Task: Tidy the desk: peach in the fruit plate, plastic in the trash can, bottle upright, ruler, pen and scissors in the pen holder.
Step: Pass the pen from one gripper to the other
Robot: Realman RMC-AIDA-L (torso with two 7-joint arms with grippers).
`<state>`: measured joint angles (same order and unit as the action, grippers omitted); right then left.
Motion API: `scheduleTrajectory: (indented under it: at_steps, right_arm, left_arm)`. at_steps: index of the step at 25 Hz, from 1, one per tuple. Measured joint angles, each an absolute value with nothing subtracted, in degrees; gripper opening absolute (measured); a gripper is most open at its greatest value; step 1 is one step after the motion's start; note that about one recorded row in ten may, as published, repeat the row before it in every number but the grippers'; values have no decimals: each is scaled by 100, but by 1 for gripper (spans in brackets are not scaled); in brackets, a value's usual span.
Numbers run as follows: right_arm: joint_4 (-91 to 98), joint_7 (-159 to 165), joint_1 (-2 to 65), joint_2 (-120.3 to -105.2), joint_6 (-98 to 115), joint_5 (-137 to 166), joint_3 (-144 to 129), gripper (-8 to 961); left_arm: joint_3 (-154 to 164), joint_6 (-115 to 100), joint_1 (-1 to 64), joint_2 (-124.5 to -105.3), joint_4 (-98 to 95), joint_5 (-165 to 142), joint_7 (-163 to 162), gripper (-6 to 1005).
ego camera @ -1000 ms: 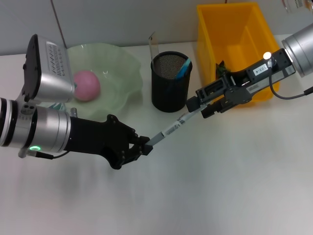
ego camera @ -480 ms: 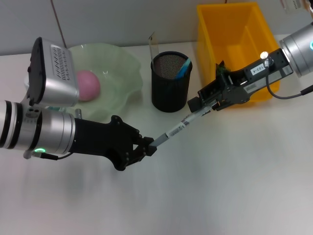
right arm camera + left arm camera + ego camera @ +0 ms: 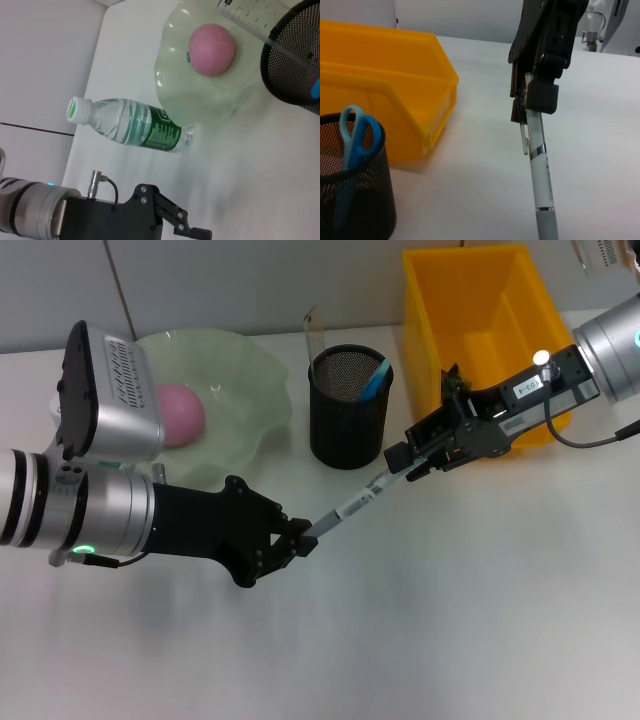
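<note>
White desk (image 3: 480,620), left tool (image 3: 300,540) and right tool (image 3: 412,462) both clamping pen (image 3: 352,504) ends, beside pen holder (image 3: 347,410)

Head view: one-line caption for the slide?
Left gripper and right gripper hold opposite ends of the pen beside the pen holder.

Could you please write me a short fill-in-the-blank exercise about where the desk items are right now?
1. The pen is held at one end by the left gripper and at the other by the ____ gripper.
2. The peach lies in the green ____.
3. The blue-handled scissors stand in the black mesh ____.
4. The water bottle beside the plate is standing on its ____.

Missing words: right; fruit plate; pen holder; base
</note>
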<state>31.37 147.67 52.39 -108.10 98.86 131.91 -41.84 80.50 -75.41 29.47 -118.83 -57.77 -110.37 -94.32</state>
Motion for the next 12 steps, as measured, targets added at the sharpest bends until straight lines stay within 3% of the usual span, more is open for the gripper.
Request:
scheduleTrajectory:
  at_steps: [12]
  right_arm:
    - [3148, 14766, 5260, -10811, 9888, 13191, -4175, 321]
  left_arm:
    - [8051, -7480, 2846, -11874, -5767, -10898, -9267, 186]
